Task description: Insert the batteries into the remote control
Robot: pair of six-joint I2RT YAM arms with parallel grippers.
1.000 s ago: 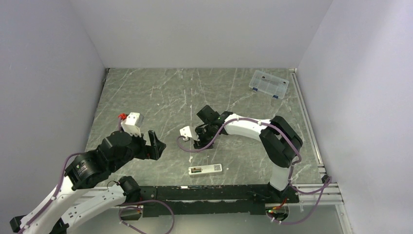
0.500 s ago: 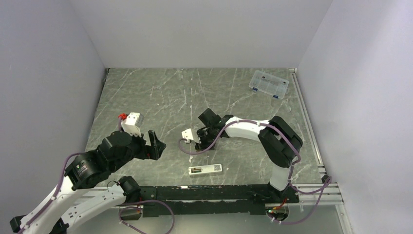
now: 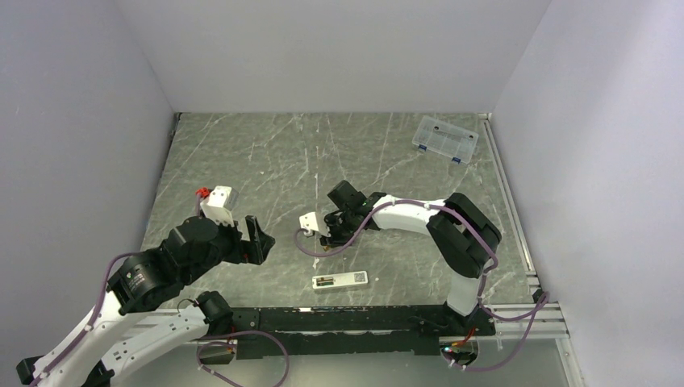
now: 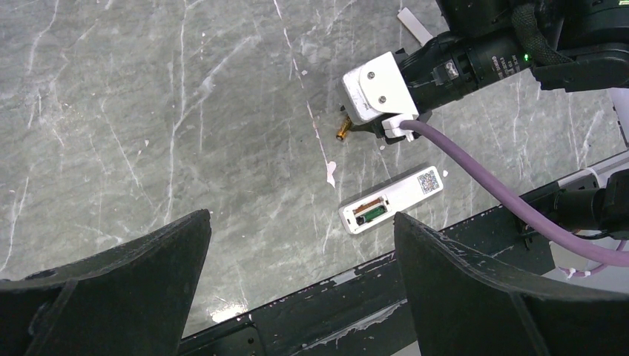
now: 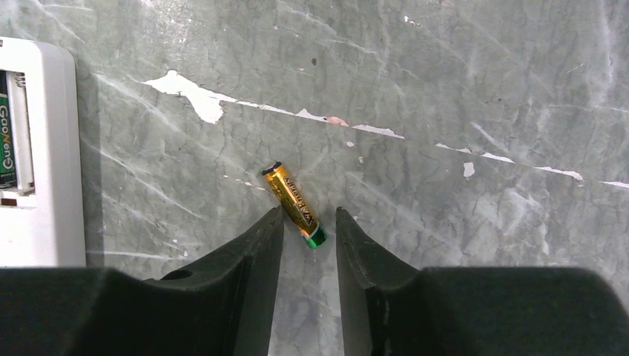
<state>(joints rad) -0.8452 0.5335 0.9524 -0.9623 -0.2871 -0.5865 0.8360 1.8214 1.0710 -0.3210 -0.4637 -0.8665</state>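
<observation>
Lying flat, gold battery, one end between right gripper jaws

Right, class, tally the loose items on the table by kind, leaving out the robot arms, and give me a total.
Batteries: 2, the gold battery lying on the table and the green battery sitting in the remote's recess
Remote control: 1
Clear compartment box: 1
Small white strip: 1
Total: 5

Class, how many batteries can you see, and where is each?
2. A gold battery lies on the table at the right claw's tips; a green battery sits in the remote control. Others may be hidden.
</observation>
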